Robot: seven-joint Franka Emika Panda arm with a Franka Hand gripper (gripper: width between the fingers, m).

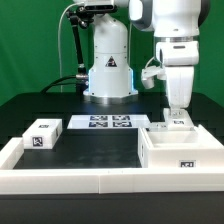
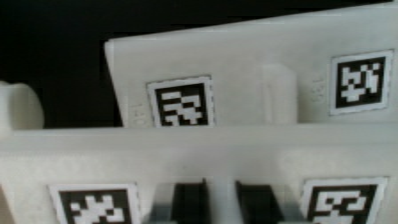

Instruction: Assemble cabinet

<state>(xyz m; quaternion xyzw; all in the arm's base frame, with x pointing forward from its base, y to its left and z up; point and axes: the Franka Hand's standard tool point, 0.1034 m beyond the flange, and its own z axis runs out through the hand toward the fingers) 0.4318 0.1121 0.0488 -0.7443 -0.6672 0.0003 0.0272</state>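
Observation:
The cabinet [image 1: 178, 150] is a large white open box with tag markers, standing at the exterior view's right inside the border rail. My gripper [image 1: 178, 113] holds a separate white tagged part at the box's far side. In the wrist view the cabinet [image 2: 231, 95] fills the picture, with tagged white walls. My gripper [image 2: 224, 200] shows as two dark fingers [image 2: 192, 200] close together, with a thin strip of the white part between them. A small white tagged drawer block [image 1: 40, 135] lies apart at the exterior view's left.
The marker board [image 1: 108, 123] lies flat on the black table in front of the robot base [image 1: 108, 70]. A low white border rail [image 1: 70, 178] runs along the front and left of the work area.

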